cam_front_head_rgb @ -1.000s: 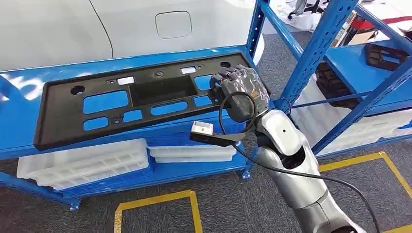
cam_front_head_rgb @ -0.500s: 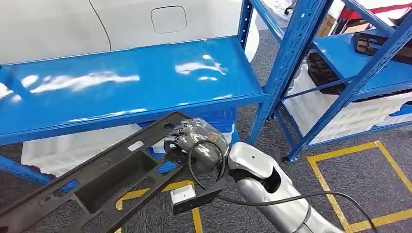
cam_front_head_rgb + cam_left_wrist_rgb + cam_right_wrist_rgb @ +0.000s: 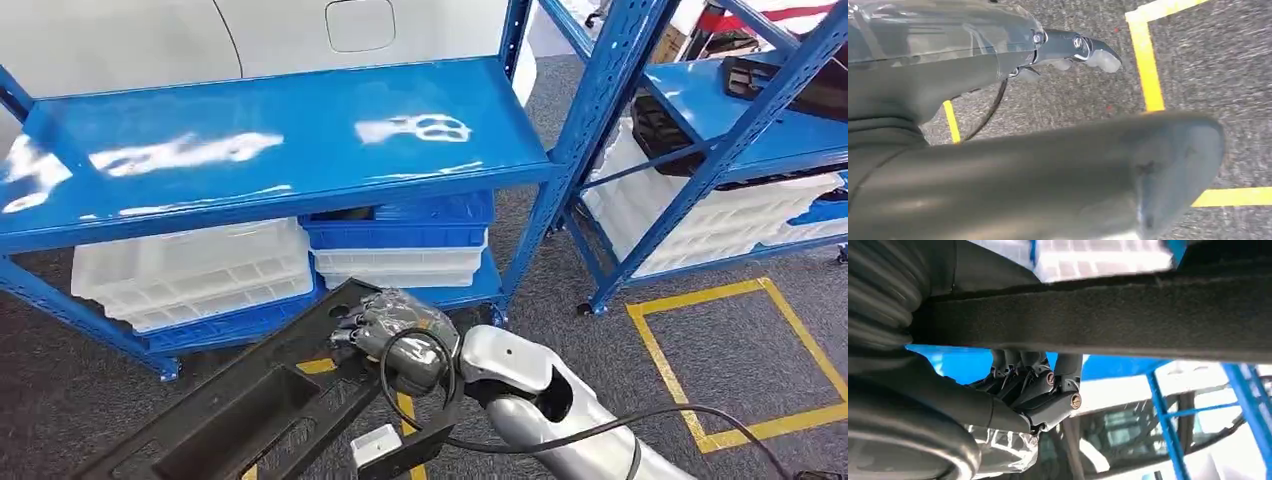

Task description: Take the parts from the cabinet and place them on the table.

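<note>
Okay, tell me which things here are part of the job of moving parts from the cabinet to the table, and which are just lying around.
Part of the job:
black plastic panel
right hand, gripping the panel
blue shelf

Just lying about:
white trays
blue crate
neighbouring rack
yellow floor tape

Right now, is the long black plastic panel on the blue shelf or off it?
Off it. The long black plastic panel hangs tilted below the blue shelf, over the carpet, gripped at one end by the right hand.

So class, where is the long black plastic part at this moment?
In the head view, the black part is off the blue shelf, held low at lower left by the right hand, above the carpet.
</note>
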### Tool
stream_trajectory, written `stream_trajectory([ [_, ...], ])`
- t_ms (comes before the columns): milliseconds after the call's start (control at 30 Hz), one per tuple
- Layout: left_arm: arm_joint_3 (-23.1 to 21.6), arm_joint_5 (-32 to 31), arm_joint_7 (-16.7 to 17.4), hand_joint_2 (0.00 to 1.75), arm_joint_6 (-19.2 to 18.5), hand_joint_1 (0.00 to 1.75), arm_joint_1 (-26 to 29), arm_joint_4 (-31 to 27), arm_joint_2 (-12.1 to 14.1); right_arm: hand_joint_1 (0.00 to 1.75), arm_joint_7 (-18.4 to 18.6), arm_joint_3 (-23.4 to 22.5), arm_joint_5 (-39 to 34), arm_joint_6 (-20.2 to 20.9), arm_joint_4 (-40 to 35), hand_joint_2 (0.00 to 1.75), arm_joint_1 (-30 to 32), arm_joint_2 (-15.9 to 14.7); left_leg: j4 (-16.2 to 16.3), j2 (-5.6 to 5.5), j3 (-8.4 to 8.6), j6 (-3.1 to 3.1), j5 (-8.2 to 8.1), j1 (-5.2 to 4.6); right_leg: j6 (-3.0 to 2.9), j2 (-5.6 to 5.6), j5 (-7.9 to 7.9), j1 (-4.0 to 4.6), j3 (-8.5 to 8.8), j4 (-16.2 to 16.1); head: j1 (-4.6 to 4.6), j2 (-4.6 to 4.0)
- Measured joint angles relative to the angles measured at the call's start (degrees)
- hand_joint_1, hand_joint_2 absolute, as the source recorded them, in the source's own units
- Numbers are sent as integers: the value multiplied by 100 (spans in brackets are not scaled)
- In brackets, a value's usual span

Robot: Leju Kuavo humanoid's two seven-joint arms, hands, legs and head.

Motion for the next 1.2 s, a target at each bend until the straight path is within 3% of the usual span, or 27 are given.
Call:
stream_trajectory([
  [33,2,-2,0,0,0,0,-1,0,0,175,-20,9,-80,47,0,175,-1,0,2,2,-15,-27,43,1,-7,3,-87,30,119,-219,-11,0],
  [133,15,-11,-7,0,-2,0,10,0,2,175,-72,92,-294,145,24,175,44,-22,-50,-12,-35,-132,207,7,-79,10,36,53,-43,-169,-11,0],
  [167,24,-11,-11,0,-2,0,11,0,2,175,-94,127,-309,145,37,175,54,-28,0,-24,-82,-160,108,54,-114,-15,116,-44,-103,-191,-9,0],
  [200,24,-20,-9,0,-9,0,14,0,2,175,-100,159,-313,142,50,175,62,-28,160,-21,-158,-183,-202,57,-171,-17,177,-35,-180,-191,-19,0],
  [233,28,-20,-11,0,-9,0,22,2,2,175,-109,188,-318,138,61,175,62,-30,506,-22,-241,-195,-600,65,-223,-21,243,-29,-254,-190,-35,0],
  [267,31,-20,-11,0,-9,0,20,2,2,175,-114,212,-320,134,68,175,60,-31,929,-23,-327,-220,-926,70,-234,-21,307,-25,-331,-188,-35,0],
  [300,31,-20,-11,0,-9,0,17,2,2,175,-114,238,-322,134,79,175,62,-31,1341,-22,-394,-242,-1129,77,-242,-21,375,-22,-414,-181,-30,0],
  [333,33,-20,-11,0,-9,0,16,2,2,175,-116,258,-324,134,94,175,65,-37,1665,-22,-408,-262,-1161,88,-236,-21,438,-22,-505,-173,-35,0],
  [367,37,-20,-11,0,-9,0,16,2,2,175,-114,271,-324,134,103,175,66,-37,1747,-21,-329,-274,-1027,99,-226,-21,502,-25,-577,-161,-37,0],
  [433,48,-20,-11,0,-9,0,12,0,4,175,-116,286,-326,131,103,175,64,-44,1207,-20,167,-294,-585,139,-178,-20,605,-41,-757,-120,-35,0],
  [467,57,-20,-11,0,-9,0,6,0,4,175,-116,297,-333,129,103,175,63,-44,731,-20,520,-301,-505,158,-149,-19,644,-42,-821,-83,-37,0],
  [500,59,-20,-11,0,-9,0,-5,2,2,175,-116,304,-335,127,103,175,62,-44,231,-26,870,-298,-645,177,-114,-19,673,-36,-862,-49,-39,0],
  [533,59,-20,-13,0,-9,0,-17,0,2,175,-116,310,-337,125,103,175,50,-44,-140,-47,1069,-267,-791,118,-77,-23,707,-11,-902,-14,-33,0],
  [633,79,-20,-9,0,-9,0,-10,2,2,175,-122,339,-340,114,103,175,48,-44,-88,-42,977,-129,-734,72,30,-30,860,-19,-916,-50,-26,0],
  [667,83,-20,-9,0,-9,0,-6,2,-4,175,-122,348,-342,114,103,175,48,-50,-118,-15,923,-38,-655,130,69,-26,815,2,-932,-23,-17,0],
  [700,87,-20,-5,0,-9,0,-14,2,-9,175,-122,352,-342,109,103,175,54,-55,-117,8,853,3,-592,100,77,-24,586,-26,-998,83,-26,0],
  [733,90,-22,-4,0,-9,0,-16,2,-11,175,-125,359,-342,107,103,175,55,-57,-116,18,770,63,-526,88,69,-25,213,-28,-1099,385,-11,0],
  [767,92,-28,2,0,-9,0,-16,2,-11,175,-125,370,-342,107,103,175,56,-61,-115,20,674,78,-451,77,72,-24,-168,-31,-1236,844,0,0],
  [800,94,-37,15,0,-9,0,-15,2,-11,175,-125,383,-342,107,103,175,58,-70,-109,25,579,84,-383,68,79,-23,-409,-25,-1343,1279,-4,0],
  [833,96,-48,28,0,-9,0,-15,2,-11,175,-123,391,-342,103,103,175,68,-81,-102,26,481,87,-313,52,83,-23,-491,-25,-1397,1646,-6,0],
  [867,96,-66,39,0,-9,0,-14,2,-11,175,-116,400,-340,96,103,175,88,-90,-97,29,393,85,-250,41,84,-23,-403,-26,-1355,1780,-4,0],
  [900,96,-83,50,0,-9,0,-9,2,-13,175,-112,409,-342,88,103,175,110,-96,-88,30,299,81,-188,33,76,-23,-188,-24,-1204,1689,-2,0],
  [967,96,-105,57,0,-9,0,-10,2,-20,175,-105,426,-340,70,103,175,123,-101,-62,25,144,61,-79,25,31,-24,183,-21,-641,965,-6,0],
  [1033,96,-144,81,0,-9,0,-8,2,-33,175,-94,428,-331,29,94,175,125,-98,-18,14,60,7,1,-14,-27,-23,24,49,94,-104,0,0],
  [1067,96,-162,96,0,-9,0,-8,2,-39,175,-85,431,-329,3,94,175,132,-101,-27,20,40,-23,71,-4,-28,-20,-46,66,150,-230,-7,0],
  [1133,94,-201,116,0,-9,0,-3,2,-42,175,-68,439,-315,-24,94,175,189,-101,-65,26,23,-79,180,20,-53,-10,27,91,42,-186,-9,0],
  [1200,94,-201,116,0,-9,0,-3,2,-42,175,-68,439,-315,-24,94,175,189,-101,-65,26,23,-79,180,20,-53,-10,27,91,42,-186,-9,0],
])
